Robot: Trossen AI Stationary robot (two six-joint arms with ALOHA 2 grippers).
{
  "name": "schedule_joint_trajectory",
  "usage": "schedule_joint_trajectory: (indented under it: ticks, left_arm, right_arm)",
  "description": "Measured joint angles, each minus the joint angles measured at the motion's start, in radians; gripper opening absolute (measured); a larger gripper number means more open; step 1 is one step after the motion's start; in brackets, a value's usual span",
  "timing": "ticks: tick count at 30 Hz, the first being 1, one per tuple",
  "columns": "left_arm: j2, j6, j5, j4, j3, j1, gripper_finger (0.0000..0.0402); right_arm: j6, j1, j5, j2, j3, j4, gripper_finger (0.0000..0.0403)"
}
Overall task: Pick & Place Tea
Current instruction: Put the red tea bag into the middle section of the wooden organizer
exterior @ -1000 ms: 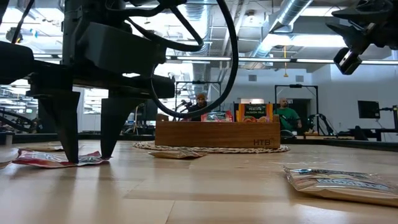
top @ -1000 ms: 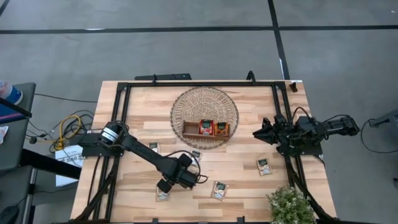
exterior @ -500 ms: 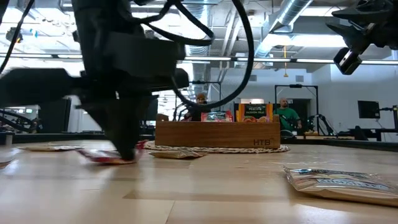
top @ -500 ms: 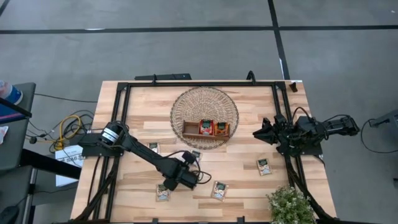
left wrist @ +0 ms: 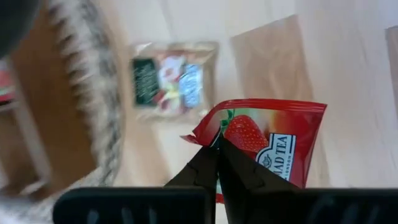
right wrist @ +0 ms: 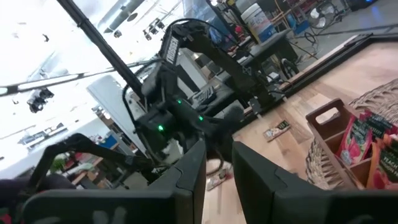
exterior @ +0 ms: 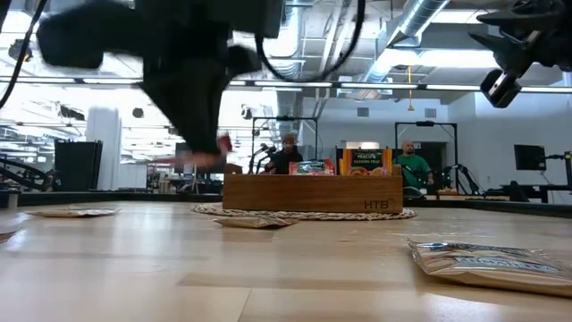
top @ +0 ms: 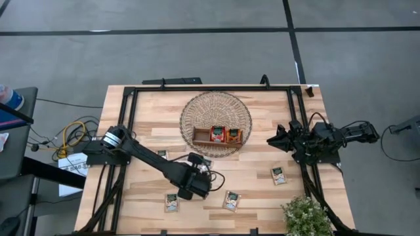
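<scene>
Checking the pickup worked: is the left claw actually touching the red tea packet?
Touching. In the left wrist view the left claw is shut, its tips pinching the edge of the red tea packet, which hangs clear of the table.

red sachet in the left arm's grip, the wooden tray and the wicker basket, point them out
red sachet [left wrist: 273,146], left wrist view, on its printed face.
wooden tray [exterior: 313,192], low view, on its front wall.
wicker basket [top: 197,105], high view, on its bare woven rim.

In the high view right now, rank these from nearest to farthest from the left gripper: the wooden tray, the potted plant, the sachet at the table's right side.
From the left gripper, shut on a red sachet:
1. Wooden tray, in the wicker basket at the table's far middle.
2. Pale sachet, right side.
3. Potted plant, near right corner.
</scene>
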State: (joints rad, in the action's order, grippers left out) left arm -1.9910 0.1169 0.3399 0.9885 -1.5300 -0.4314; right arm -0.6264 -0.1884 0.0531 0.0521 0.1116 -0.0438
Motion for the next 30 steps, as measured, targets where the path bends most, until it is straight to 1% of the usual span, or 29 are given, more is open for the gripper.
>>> schedule_joint_trajectory:
  ticks: [3, 7, 11, 13, 15, 17, 20, 25, 30]
  left_arm:
    - [0.015, 0.031, 0.058, 0.094, -0.087, 0.000, 0.0000]
    - [0.022, 0.021, 0.188, 0.170, -0.236, 0.006, 0.0000]
    - [0.022, -0.046, 0.294, 0.166, -0.369, 0.035, 0.0000]
    - [0.022, -0.102, 0.336, 0.158, -0.425, 0.056, 0.0000]
    - [0.022, -0.168, 0.368, 0.116, -0.461, 0.083, 0.0000]
    - [0.022, -0.215, 0.380, 0.087, -0.490, 0.115, 0.0000]
    - [0.018, -0.257, 0.382, 0.041, -0.517, 0.169, 0.0000]
    - [-0.001, -0.334, 0.381, -0.040, -0.521, 0.239, 0.0000]
    - [-0.021, -0.360, 0.382, -0.033, -0.521, 0.267, 0.0000]
  right_arm:
    - [-0.029, -0.003, -0.001, 0.001, 0.000, -0.001, 0.0069]
    - [-0.070, -0.004, -0.001, 0.039, 0.001, -0.002, 0.0069]
    - [-0.111, -0.003, -0.002, 0.113, 0.001, -0.017, 0.0069]
    - [-0.110, -0.003, -0.002, 0.160, 0.001, -0.072, 0.0069]
    - [-0.101, 0.000, -0.001, 0.223, 0.001, -0.148, 0.0069]
    - [-0.073, 0.008, -0.001, 0.286, 0.002, -0.232, 0.0073]
    - [-0.036, 0.027, -0.003, 0.371, 0.033, -0.300, 0.0090]
    - [0.042, 0.075, -0.025, 0.514, 0.125, -0.302, 0.0140]
    - [0.120, 0.181, -0.021, 0.656, 0.228, -0.294, 0.0177]
